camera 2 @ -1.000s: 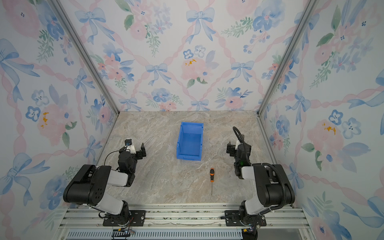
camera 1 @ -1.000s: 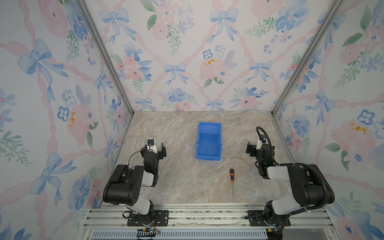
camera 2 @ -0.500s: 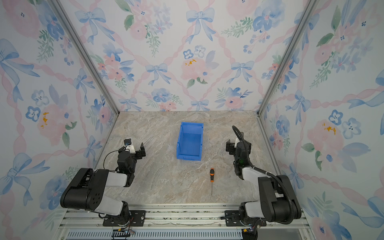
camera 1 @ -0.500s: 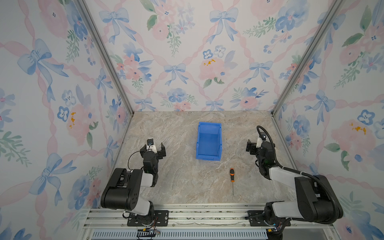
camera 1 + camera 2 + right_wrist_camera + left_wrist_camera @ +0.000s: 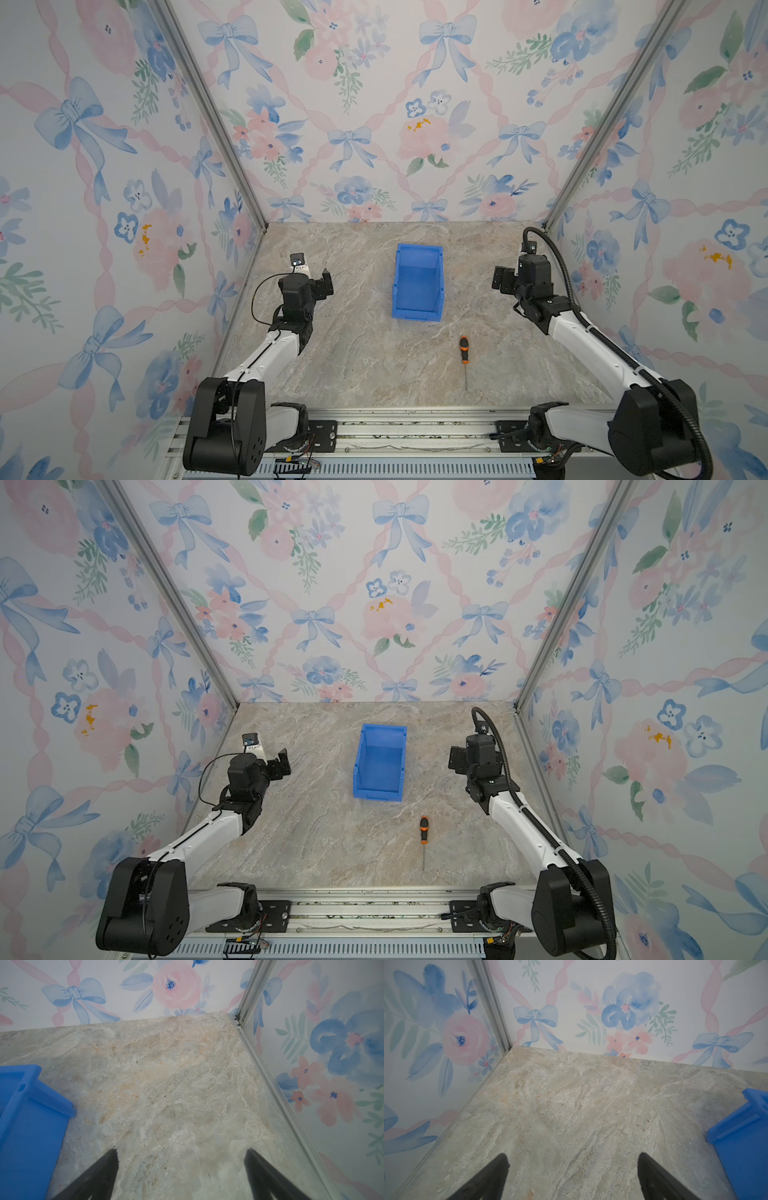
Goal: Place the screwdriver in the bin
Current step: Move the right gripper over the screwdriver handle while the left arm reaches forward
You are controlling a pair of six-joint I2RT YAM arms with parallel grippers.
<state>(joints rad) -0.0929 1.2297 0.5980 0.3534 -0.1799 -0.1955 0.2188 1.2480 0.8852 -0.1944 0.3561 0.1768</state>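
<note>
While both my grippers hang spread and empty, screwdriver (image 5: 464, 351) lies on table (image 5: 357, 365).
Bin (image 5: 417, 282) sits just beyond it; left gripper (image 5: 572, 1169), right gripper (image 5: 180, 1159) flank the bin.

We can read no text, label, brand, number or sign on anything here; any markings are too small to make out.

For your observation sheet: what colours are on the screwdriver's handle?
Orange and black; the screwdriver shows best in a top view.

Orange-and-black screwdriver (image 5: 464, 351) lies flat on the tabletop, near the empty, upright blue bin (image 5: 417, 282), not touching.
</note>
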